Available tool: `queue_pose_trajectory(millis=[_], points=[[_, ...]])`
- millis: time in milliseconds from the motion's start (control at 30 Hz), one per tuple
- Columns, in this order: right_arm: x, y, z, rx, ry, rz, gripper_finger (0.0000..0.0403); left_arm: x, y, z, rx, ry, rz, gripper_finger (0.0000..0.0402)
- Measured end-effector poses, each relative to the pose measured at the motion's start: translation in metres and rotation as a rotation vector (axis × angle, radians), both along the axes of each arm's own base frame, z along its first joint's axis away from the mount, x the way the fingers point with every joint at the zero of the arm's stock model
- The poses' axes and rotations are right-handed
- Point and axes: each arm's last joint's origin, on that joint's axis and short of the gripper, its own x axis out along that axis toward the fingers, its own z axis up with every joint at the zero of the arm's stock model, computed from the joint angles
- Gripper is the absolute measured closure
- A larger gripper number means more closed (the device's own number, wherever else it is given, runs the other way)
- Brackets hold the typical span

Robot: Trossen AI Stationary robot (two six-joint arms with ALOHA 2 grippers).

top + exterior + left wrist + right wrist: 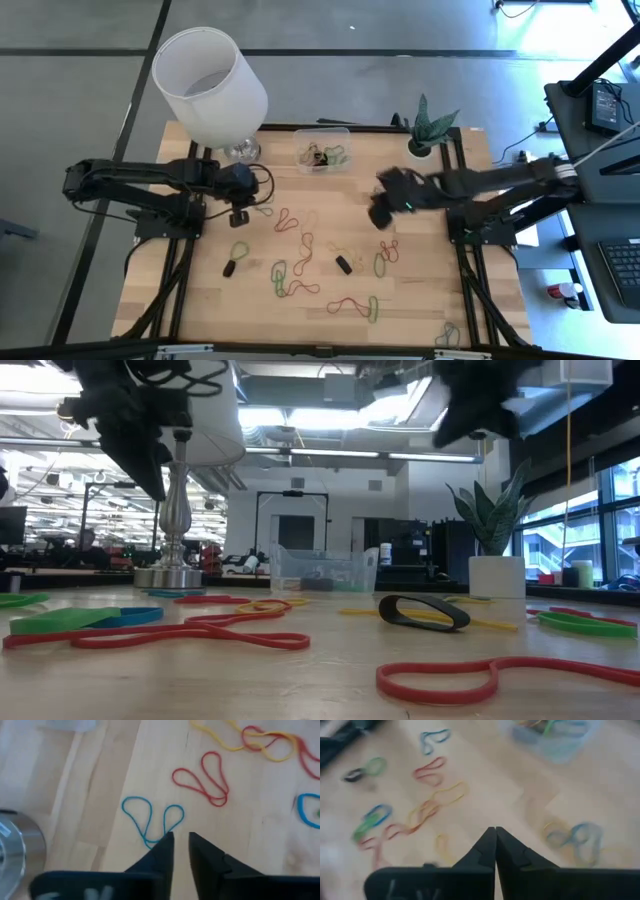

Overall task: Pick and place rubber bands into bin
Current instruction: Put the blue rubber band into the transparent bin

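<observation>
Rubber bands (300, 262) lie scattered over the wooden table (200, 300) in red, green, yellow & black; a few already sit in the clear bin (323, 152) at the far edge, betw. the white lamp (209, 86) & potted plant (428, 128); left gripper (181, 843) hangs low over a blue band (152, 820) nr the lamp base, fingers slightly apart, nothing betw. them; right gripper (495, 836) is raised above table centre-right, fingers pressed together, empty.
</observation>
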Motion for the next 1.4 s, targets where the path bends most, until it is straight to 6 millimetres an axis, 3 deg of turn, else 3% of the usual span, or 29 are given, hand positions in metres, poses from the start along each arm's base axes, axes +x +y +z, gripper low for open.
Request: queue_pose_trajectory(millis=[200,400,733,900,1100,1400], points=[[-0.034,0.033,-0.032,0.112,-0.031,0.023,0.0400,0.025,0.007,-0.020,0.065,0.048,0.145,0.0284],[-0.047,0.049,-0.052,0.155,0.014,0.033,0.0396,0.046,0.011,-0.046,0.074,0.117,0.179,0.0271],[-0.053,0.062,-0.054,0.128,0.035,0.130,0.0396,0.059,0.011,-0.098,-0.029,0.343,0.387,0.0276],[-0.055,0.065,-0.054,0.126,0.038,0.149,0.0397,0.064,0.011,-0.113,-0.091,0.410,0.447,0.0285],[-0.056,0.067,-0.054,0.127,0.037,0.161,0.0395,0.063,0.008,-0.107,-0.153,0.378,0.519,0.0383],[-0.055,0.068,-0.052,0.141,0.016,0.158,0.0394,0.068,0.001,-0.057,-0.179,0.278,0.498,0.0399]])
